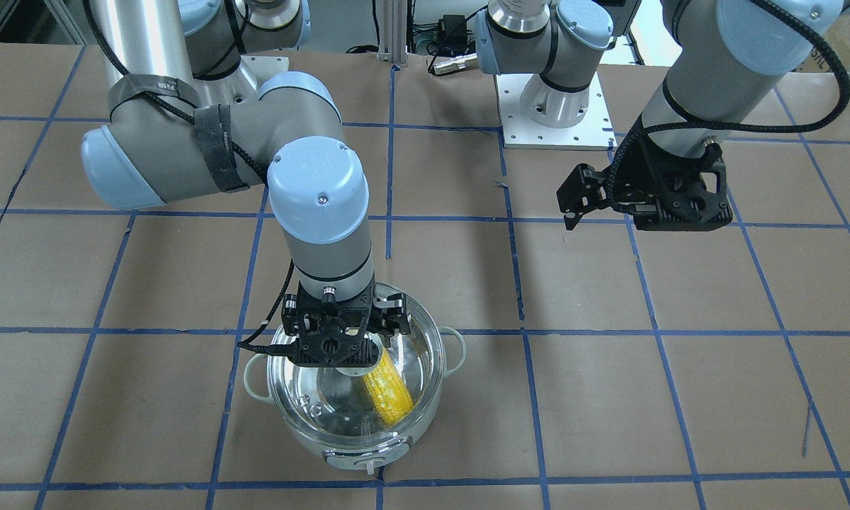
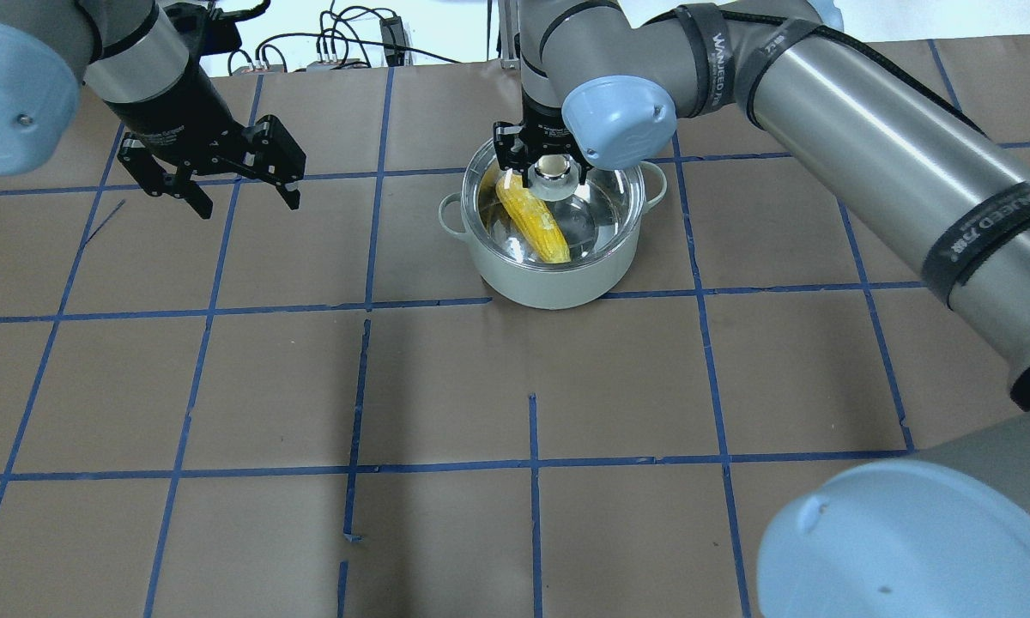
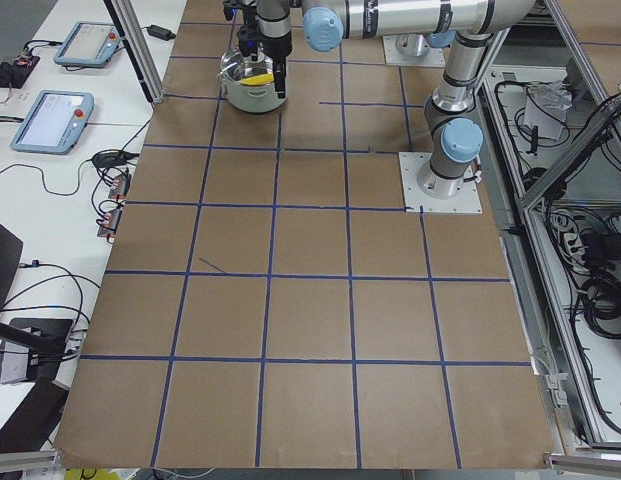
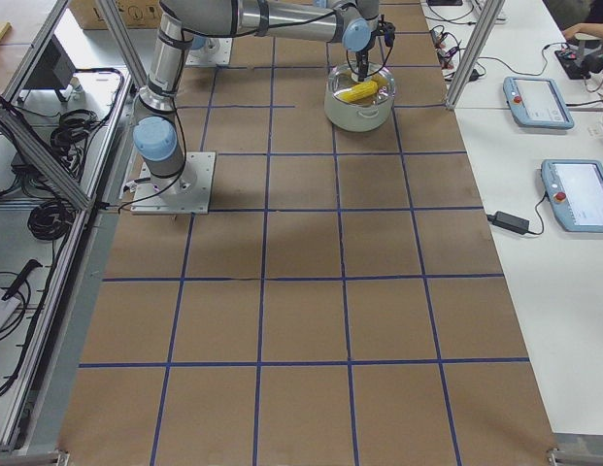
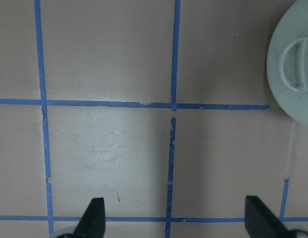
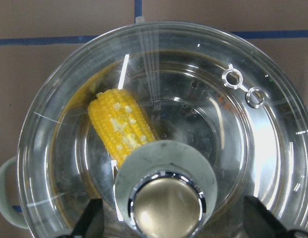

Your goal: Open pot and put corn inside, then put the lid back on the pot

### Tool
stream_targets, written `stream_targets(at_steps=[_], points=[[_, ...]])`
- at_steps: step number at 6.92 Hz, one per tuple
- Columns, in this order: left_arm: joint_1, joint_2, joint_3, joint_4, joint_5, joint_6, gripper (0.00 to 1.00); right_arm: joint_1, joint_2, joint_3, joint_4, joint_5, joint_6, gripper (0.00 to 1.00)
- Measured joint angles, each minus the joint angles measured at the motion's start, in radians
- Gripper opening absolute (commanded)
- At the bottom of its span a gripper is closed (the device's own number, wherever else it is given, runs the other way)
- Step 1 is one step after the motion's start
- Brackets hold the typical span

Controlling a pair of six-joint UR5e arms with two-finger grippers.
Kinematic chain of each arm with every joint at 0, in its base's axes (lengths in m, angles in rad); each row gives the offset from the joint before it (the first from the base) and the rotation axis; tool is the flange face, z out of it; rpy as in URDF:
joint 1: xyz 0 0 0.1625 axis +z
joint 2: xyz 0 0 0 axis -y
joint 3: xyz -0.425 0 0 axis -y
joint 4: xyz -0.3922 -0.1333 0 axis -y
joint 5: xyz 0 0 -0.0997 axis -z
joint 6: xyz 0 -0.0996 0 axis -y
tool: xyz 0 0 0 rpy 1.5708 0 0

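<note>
Above the lidded pot [image 2: 558, 283], right hand [image 2: 549, 167] spread about the lid knob [image 6: 167, 206]; left hand [image 2: 247, 206] spread at nine o'clock; strap [image 2: 725, 47] reads "WANJEED".

Round pale grey-white pot [image 2: 558, 283] under the right tool [image 6: 176, 218]: matt outside, mirror-polished steel lining. Round clear glass lid [image 6: 263, 148] on it: glossy, smooth, glare streaks all over. Lid's pale grey centre base [image 6: 144, 166] looks like matt plastic; round tan knob [image 6: 166, 208] directly below the tool has a satin metallic sheen. Yellow ear of corn [image 6: 121, 124] beneath the glass: bumpy kernels, dull waxy look. Right tool and left tool [image 5: 174, 215]: black matt plastic fingers. Bench [image 5: 109, 148] below the left tool: brown matt paper covering, lightly scuffed, gridded with blue tape [image 5: 176, 49], edges frayed in places.
</note>
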Motion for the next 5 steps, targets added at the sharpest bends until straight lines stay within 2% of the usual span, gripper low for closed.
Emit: stream_targets(at_steps=[2, 5], points=[[-0.001, 0.003, 0.001, 0.0, -0.003, 0.0, 1.0, -0.018, -0.014, -0.015, 0.01, 0.0, -0.008, 1.0], [-0.001, -0.001, 0.006, -0.001, 0.001, -0.003, 1.0, -0.083, -0.07, -0.032, 0.062, 0.002, -0.117, 1.0]])
